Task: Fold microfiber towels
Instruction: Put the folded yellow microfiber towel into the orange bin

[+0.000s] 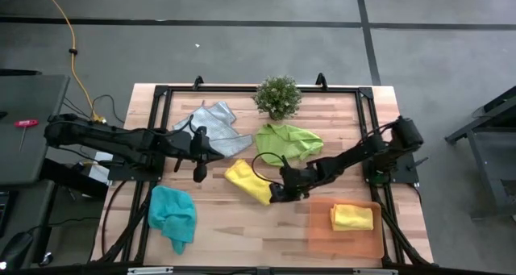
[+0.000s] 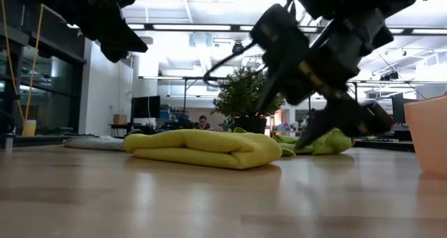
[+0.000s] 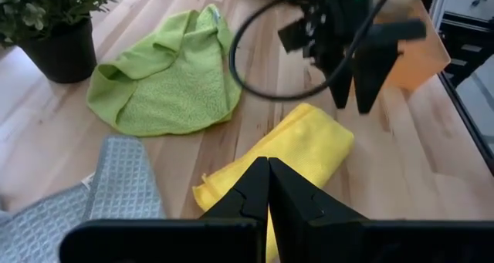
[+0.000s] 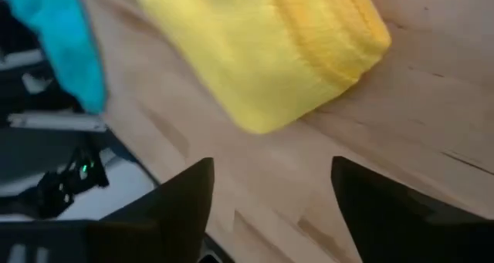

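Front edge of the surface point(image 1: 242, 227): orange tray point(image 1: 318, 236) at front right with one yellow towel point(image 1: 351, 217) folded flat inside it; counted as done. Teal towel point(image 1: 173, 214) at front left lies crumpled, not folded.

Mid-surface: second yellow towel point(image 1: 248, 181) lies folded into a thick bundle, outside the tray. Right hand point(image 1: 284, 193) sits just beside its tray-side end, fingers spread wide, nothing between them; the right wrist view shows bare wood in the gap and the towel just past the tips. Judged: this towel is folded but not yet moved to the tray.

Left hand point(image 1: 199, 166) hovers between the grey towel and the folded yellow one, fingers pressed together, empty.

Farther back: grey towel point(image 1: 211, 126) loosely spread, lime green towel point(image 1: 289, 139) rumpled, potted plant point(image 1: 278, 96) at the far edge.

Tally: two folded, one of them trayed; three left to fold.
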Available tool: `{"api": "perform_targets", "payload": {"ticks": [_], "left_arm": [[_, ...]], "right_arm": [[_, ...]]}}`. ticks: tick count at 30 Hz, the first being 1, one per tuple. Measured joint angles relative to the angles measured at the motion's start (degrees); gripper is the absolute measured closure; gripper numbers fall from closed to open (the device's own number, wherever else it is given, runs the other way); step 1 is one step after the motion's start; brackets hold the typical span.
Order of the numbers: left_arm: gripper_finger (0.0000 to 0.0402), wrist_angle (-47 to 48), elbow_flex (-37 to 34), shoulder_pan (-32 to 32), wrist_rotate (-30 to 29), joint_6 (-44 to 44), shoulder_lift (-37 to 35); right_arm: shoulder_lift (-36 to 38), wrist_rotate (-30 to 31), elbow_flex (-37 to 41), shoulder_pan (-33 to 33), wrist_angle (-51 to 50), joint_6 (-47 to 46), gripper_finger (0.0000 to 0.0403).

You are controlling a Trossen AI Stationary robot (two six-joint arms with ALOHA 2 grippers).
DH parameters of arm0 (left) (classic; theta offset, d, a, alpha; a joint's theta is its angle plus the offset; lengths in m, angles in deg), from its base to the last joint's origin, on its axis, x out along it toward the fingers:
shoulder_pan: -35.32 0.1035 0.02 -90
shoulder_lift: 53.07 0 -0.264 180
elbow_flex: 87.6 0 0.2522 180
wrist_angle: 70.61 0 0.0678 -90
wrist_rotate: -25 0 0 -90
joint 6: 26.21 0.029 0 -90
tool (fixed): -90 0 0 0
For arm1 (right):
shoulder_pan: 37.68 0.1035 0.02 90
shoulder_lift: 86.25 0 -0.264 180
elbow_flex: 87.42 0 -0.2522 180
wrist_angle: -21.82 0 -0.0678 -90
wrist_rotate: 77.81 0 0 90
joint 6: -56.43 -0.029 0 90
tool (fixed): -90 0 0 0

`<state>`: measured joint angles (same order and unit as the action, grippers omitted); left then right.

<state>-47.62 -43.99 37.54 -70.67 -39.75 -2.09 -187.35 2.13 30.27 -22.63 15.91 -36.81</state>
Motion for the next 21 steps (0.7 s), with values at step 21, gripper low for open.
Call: {"api": "perform_targets", "payload": {"ticks": [21], "left_arm": [[0.0401,-0.02,0.0,0.0,0.07,0.15,0.0]], "right_arm": [[-6.6,16.3,-2.65,0.61,1.54,-17.45,0.0148]]}}
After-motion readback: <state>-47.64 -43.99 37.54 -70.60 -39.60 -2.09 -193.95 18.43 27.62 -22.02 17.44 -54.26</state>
